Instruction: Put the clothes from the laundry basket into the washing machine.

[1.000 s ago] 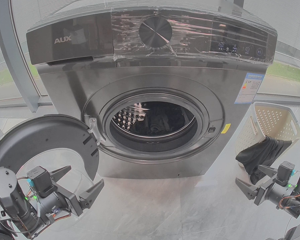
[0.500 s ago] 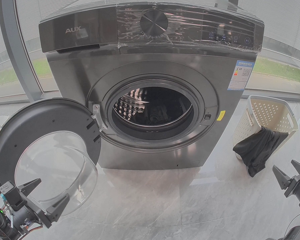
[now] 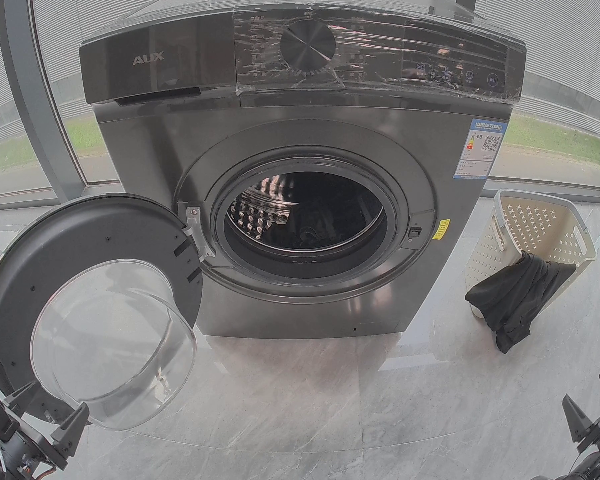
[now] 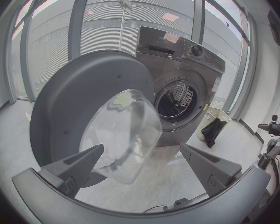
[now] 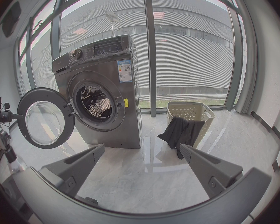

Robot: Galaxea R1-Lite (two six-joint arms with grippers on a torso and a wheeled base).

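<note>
So your right gripper (image 3: pixel 585 389) sits low at the right edge of the floor (image 3: pixel 353 401) with its fingers spread wide and nothing in them. The black garment (image 3: pixel 520 295) you're after is well apart from it, farther forward and a bit toward the machine. That garment hangs over the front rim of the laundry basket (image 3: pixel 547 228), with its loose end trailing down the basket's wall to the floor. The basket stands on the floor just beside the right side of the washing machine (image 3: pixel 300 128). From the right wrist camera you're looking straight at the basket and garment, off in the distance beyond the spread fingers, so nothing is touching. Your left gripper (image 3: pixel 47 405) is also splayed and empty, down at the lower left, just in front of the lower part of the door (image 3: pixel 80 248). The door is swung fully open to the left on its hinge, with its clear glass bowl bulging toward you. The drum (image 3: pixel 307 215) is wide open, and you can make out some dark clothes (image 3: pixel 307 228) lying at the bottom inside, though I can't tell how many pieces there are. The left gripper is well apart from both the drum opening and the basket.
</note>
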